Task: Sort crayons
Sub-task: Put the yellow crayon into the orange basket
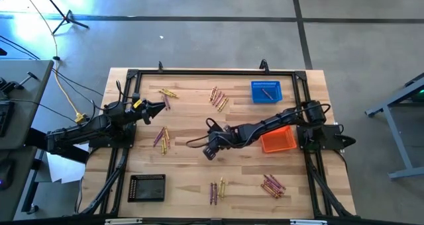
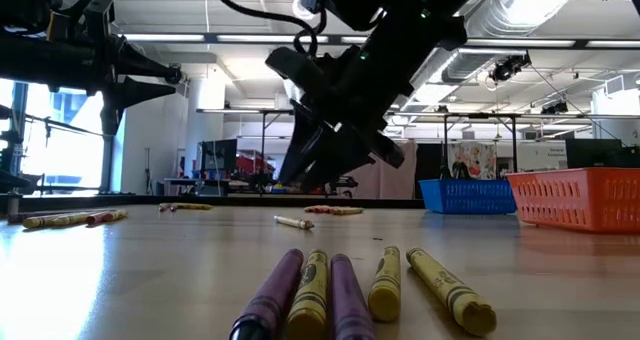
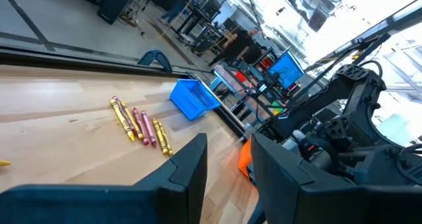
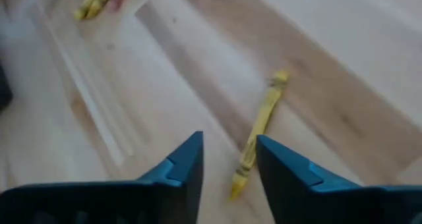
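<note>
The right gripper (image 1: pixel 211 150) is held over the middle of the wooden surface (image 1: pixel 192 179), fingers apart and empty. A lone yellow crayon (image 4: pixel 256 134) lies flat just ahead, long axis running between the fingers. The left gripper (image 1: pixel 156 108) is parked open, farther off.

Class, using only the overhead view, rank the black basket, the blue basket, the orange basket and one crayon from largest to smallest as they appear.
1. Black basket.
2. Orange basket and blue basket: too alike to rank, and the right arm covers part of the orange one.
3. Any single crayon, far the smallest.
</note>
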Motion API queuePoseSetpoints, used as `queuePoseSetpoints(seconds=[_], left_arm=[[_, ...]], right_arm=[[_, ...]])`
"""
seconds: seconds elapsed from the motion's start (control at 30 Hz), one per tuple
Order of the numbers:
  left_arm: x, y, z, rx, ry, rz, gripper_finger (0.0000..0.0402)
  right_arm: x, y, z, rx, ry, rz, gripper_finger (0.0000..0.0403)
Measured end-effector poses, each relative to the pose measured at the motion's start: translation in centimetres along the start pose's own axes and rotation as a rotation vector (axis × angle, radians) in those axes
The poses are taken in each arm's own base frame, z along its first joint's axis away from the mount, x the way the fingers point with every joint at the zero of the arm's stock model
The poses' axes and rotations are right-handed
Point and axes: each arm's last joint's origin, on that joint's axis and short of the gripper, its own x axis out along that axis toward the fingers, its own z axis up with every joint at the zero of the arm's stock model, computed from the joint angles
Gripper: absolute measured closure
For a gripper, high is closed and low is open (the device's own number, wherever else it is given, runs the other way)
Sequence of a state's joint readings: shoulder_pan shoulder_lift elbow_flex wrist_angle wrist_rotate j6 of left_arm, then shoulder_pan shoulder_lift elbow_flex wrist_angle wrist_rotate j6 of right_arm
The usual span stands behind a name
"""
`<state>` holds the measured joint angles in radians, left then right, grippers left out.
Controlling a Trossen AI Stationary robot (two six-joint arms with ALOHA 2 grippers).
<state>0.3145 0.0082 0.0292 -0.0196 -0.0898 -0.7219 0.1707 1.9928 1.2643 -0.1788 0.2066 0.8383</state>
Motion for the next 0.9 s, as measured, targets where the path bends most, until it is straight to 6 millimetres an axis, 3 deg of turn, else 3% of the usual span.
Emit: queuePoseSetpoints(seconds=[0.13, 0.23, 0.47, 0.67, 0.9], left_arm=[[0.0, 0.0, 0.0, 0.0, 0.0, 0.0, 0.0296], [0.0, 0.0, 0.0, 0.0, 0.0, 0.0, 0.0296], [0.0, 0.0, 0.0, 0.0, 0.0, 0.0, 0.0296], [0.0, 0.0, 0.0, 0.0, 0.0, 0.0, 0.0296], [0.0, 0.0, 0.0, 0.0, 0.0, 0.0, 0.0296]], right_arm=[[0.9, 0.3, 0.1, 0.027, 0.079, -0.034, 0.0222], [1.0, 0.7, 1.0, 0.016, 0.133, -0.095, 0.0211], [1.7, 1.5, 3.3, 0.005, 0.202, -0.181, 0.0226], [4.2, 1.7, 3.4, -0.022, 0.276, -0.209, 0.024], [5.1, 1.8, 3.7, -0.082, 0.334, -0.257, 0.0262]])
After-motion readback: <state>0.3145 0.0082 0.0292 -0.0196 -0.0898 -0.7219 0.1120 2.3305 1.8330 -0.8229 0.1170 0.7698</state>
